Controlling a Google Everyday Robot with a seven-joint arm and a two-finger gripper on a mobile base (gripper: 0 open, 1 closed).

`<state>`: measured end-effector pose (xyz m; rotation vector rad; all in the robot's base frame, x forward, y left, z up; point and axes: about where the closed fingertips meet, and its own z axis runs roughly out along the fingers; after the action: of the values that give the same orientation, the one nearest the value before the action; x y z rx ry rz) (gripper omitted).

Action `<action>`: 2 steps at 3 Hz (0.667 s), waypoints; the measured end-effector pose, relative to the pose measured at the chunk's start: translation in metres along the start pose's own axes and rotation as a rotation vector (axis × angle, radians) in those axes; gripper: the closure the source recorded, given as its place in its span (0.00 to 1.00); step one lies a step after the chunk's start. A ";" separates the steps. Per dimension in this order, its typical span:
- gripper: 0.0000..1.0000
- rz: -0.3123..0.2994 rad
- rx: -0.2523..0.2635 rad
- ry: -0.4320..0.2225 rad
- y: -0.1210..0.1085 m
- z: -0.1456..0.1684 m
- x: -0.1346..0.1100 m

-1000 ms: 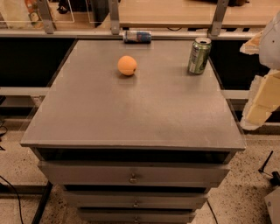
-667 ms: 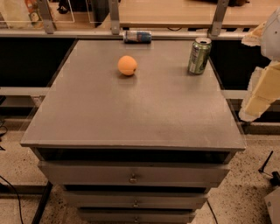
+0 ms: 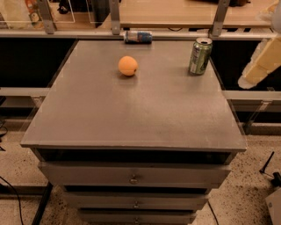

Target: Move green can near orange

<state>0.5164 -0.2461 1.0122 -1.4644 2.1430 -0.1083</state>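
Note:
The green can (image 3: 200, 56) stands upright at the far right of the grey tabletop (image 3: 131, 114), its silver pull-tab top showing. The orange (image 3: 127, 66) sits on the tabletop to the can's left, about half the table's width away. My gripper (image 3: 257, 70) shows as a pale, cream-coloured shape at the right edge of the camera view, off the table's right side. It is higher than the can and apart from it, and it holds nothing.
A blue and silver can (image 3: 138, 37) lies on its side at the table's far edge. Drawers (image 3: 131, 178) run below the tabletop. Metal rails and a wooden surface (image 3: 175, 13) stand behind the table.
The pale gripper at the right edge has shifted slightly up and to the right. The can and the orange have not moved.

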 end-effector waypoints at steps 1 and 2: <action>0.00 0.067 0.060 -0.100 -0.038 0.018 0.002; 0.00 0.133 0.126 -0.195 -0.061 0.034 0.005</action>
<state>0.5821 -0.2676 1.0025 -1.2061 2.0300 -0.0489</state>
